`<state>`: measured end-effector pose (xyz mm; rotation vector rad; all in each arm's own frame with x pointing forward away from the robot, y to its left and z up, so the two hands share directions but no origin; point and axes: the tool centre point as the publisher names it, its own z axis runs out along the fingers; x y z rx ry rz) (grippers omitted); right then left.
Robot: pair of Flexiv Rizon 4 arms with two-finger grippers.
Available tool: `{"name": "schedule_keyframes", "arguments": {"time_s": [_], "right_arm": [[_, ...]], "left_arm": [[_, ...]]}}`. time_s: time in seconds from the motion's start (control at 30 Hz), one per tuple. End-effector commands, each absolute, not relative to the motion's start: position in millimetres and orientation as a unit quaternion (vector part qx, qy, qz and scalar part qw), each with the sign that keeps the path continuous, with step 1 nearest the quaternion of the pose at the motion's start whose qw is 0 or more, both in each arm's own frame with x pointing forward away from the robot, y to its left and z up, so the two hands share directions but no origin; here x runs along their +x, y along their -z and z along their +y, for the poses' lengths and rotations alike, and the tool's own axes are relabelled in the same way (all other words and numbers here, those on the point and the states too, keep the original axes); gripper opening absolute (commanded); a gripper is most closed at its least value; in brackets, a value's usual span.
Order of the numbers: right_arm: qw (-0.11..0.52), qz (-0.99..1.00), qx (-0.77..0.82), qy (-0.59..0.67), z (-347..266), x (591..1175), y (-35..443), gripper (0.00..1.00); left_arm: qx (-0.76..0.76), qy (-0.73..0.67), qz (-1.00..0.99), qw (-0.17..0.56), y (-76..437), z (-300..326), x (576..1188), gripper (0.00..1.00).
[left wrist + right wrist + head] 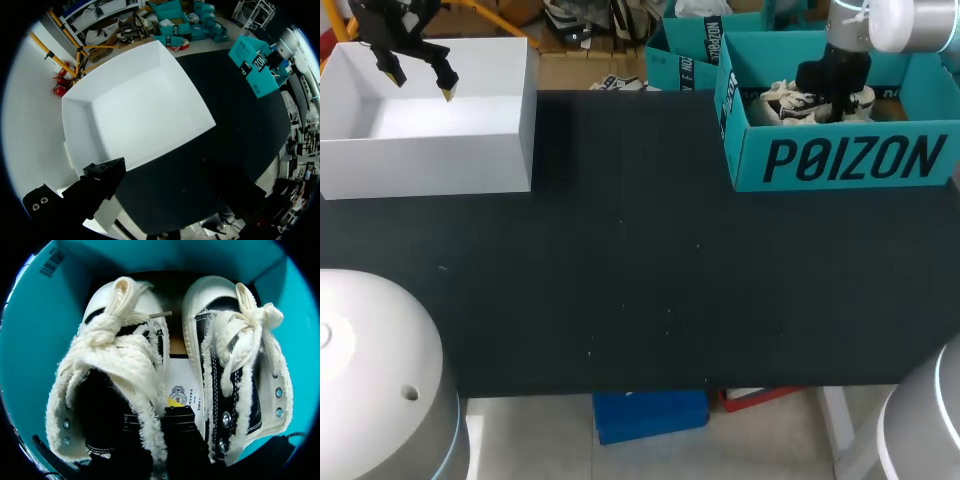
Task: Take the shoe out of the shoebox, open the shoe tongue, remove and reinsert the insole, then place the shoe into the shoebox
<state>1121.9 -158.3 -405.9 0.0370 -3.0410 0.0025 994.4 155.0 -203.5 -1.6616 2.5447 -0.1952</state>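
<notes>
Big black block capitals run right across the front wall of the teal shoebox (850,160), upper right of the frame, bold and easy to pick out from above. The left wrist camera catches that lettering too, tilted on the box's wall (256,65) at the bench's far corner. Inside the box, a barcode label (52,262) sits on the teal wall, and a round printed emblem (178,394) with fine print shows between one shoe (115,365) and the other shoe (235,380), too small to read.
</notes>
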Motion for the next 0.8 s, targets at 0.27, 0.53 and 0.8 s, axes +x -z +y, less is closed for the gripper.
{"name": "schedule_keyframes", "arguments": {"time_s": [0.27,0.53,0.8], "right_arm": [[0.039,-0.999,0.007,-0.017,-176.6,1121.2,338.6,0.00],[0.027,-0.999,0.003,-0.039,-187.9,1122.4,296.3,0.00],[0.007,-0.998,-0.003,-0.069,-185.6,1125.1,253.1,0.00]], "left_arm": [[-0.545,0.063,0.835,0.048,202.9,155.3,993.4,1.00],[-0.545,0.063,0.835,0.048,202.9,155.3,993.4,1.00],[-0.545,0.063,0.835,0.048,202.9,155.3,993.4,1.00]]}}
